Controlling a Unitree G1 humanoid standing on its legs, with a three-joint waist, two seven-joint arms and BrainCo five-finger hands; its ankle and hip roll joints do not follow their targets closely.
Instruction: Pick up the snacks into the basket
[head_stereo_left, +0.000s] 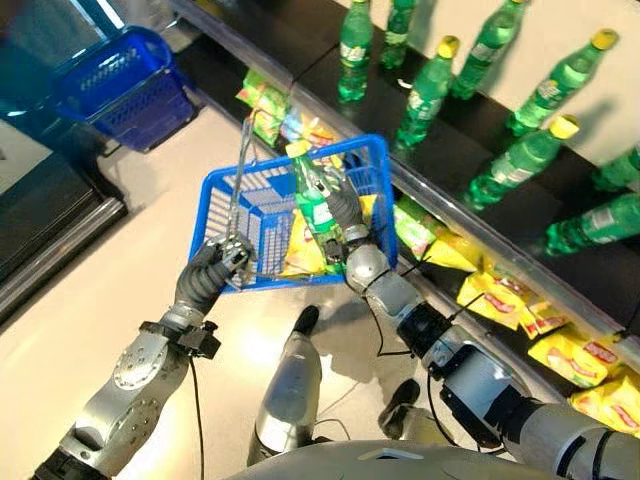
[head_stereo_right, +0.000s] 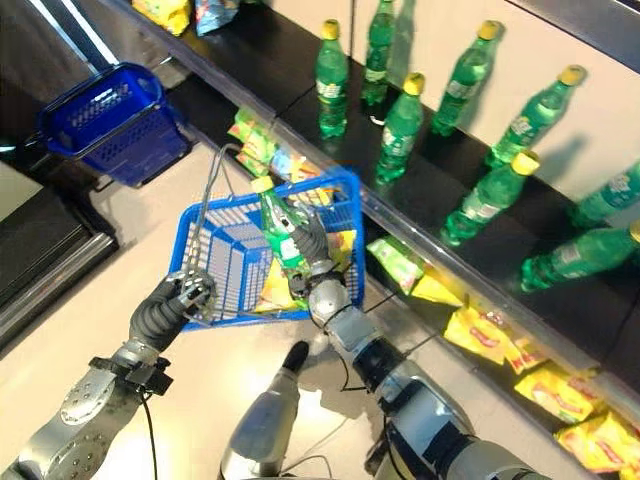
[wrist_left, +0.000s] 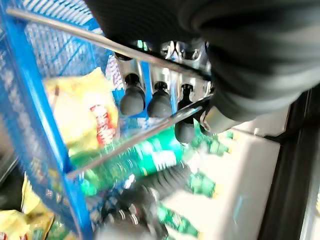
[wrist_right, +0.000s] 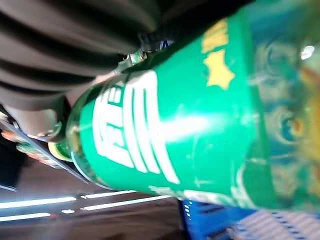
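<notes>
Blue basket (head_stereo_left: 225, 195) is held up by its wire handle, clamped in left hand (head_stereo_left: 222, 262). Green bottle (head_stereo_left: 313, 205) is gripped by right hand (head_stereo_left: 340, 215) above the basket; yellow snack bag (head_stereo_left: 300, 250) already inside it, more snacks (head_stereo_left: 505, 300) left on shelf beside it.

Silver-grey arms, dark ribbed wrist covers

The blue basket (head_stereo_left: 225, 195) is open on top, and its left half is bare mesh with room to reach in. The right half is crowded: yellow snack bags (head_stereo_left: 300, 250) lie there, and the right hand (head_stereo_left: 340, 215) is curled round a green bottle (head_stereo_left: 312, 205) over them. The wire handle (head_stereo_left: 245, 165) stands up along the left side, with the left hand (head_stereo_left: 222, 262) wrapped round its low end. Just right of the basket, the shelf (head_stereo_left: 450, 215) edge blocks the way, with standing bottles (head_stereo_left: 430, 90) and more snack bags (head_stereo_left: 500, 295) below.
</notes>
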